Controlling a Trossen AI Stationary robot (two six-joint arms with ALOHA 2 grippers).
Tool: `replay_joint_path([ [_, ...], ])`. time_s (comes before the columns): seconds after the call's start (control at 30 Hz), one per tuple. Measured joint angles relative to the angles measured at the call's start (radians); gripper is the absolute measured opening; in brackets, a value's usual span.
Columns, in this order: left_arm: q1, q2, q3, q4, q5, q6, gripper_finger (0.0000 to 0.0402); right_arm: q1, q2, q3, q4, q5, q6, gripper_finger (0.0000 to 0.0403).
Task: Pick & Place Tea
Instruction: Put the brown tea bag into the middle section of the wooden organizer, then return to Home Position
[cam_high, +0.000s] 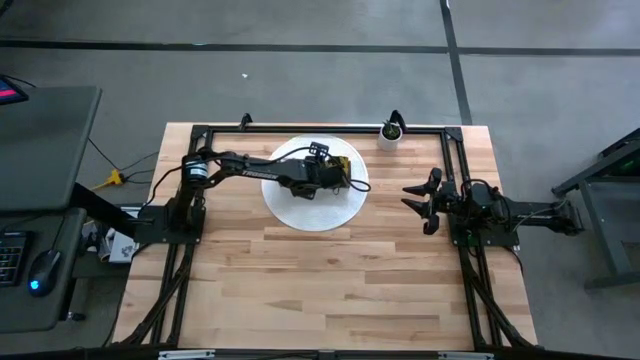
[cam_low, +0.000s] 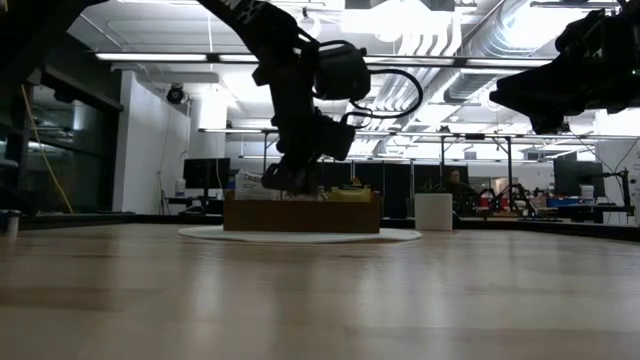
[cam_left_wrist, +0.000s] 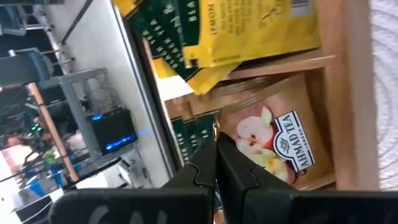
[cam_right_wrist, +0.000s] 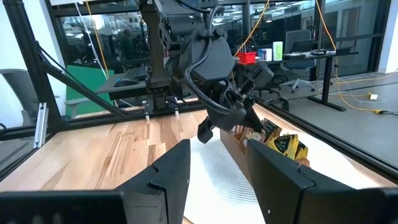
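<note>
A brown wooden box (cam_high: 330, 172) stands on a round white mat (cam_high: 315, 208) at the table's far middle. It holds tea sachets: yellow-green ones (cam_left_wrist: 249, 31) in one compartment and a tan sachet with an apple picture (cam_left_wrist: 273, 146) in the one beside it. My left gripper (cam_left_wrist: 216, 146) reaches into the box from above and is shut at the tan sachet's edge; it shows low over the box in the low view (cam_low: 285, 182). My right gripper (cam_high: 422, 200) is open and empty at the table's right, pointing toward the box (cam_right_wrist: 273, 140). My left gripper does not hold the tan sachet yet; its two shut fingers are at one side edge. The fingers come from above, pointing down into the box compartment. The sachet still lies in the compartment against the box floor; the fingers hide how far back the edge reaches.
A small white pot with a plant (cam_high: 390, 133) stands at the far edge, right of the box. A black frame runs along the table's far, left and right sides. Bare wood stretches from the mat to the near edge.
</note>
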Motion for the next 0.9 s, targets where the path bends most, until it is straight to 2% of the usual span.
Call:
replay_joint_path([
  [0.27, 0.000, 0.000, 0.000, -0.001, 0.050, -0.003, 0.0002, 0.000, 0.000, 0.000, 0.000, 0.000, 0.000, 0.0153],
  [0.37, 0.000, 0.000, 0.000, 0.000, 0.057, -0.003, 0.0014, 0.000, 0.000, 0.000, 0.000, 0.000, 0.000, 0.0153],
  [0.73, 0.000, 0.000, 0.000, -0.001, 0.061, -0.022, 0.0128, 0.000, 0.000, 0.000, 0.000, 0.000, 0.000, 0.0153],
  [0.9, -0.001, 0.000, 0.034, -0.035, 0.061, -0.022, 0.0160, 0.000, 0.000, 0.000, 0.000, 0.000, 0.000, 0.0153],
])
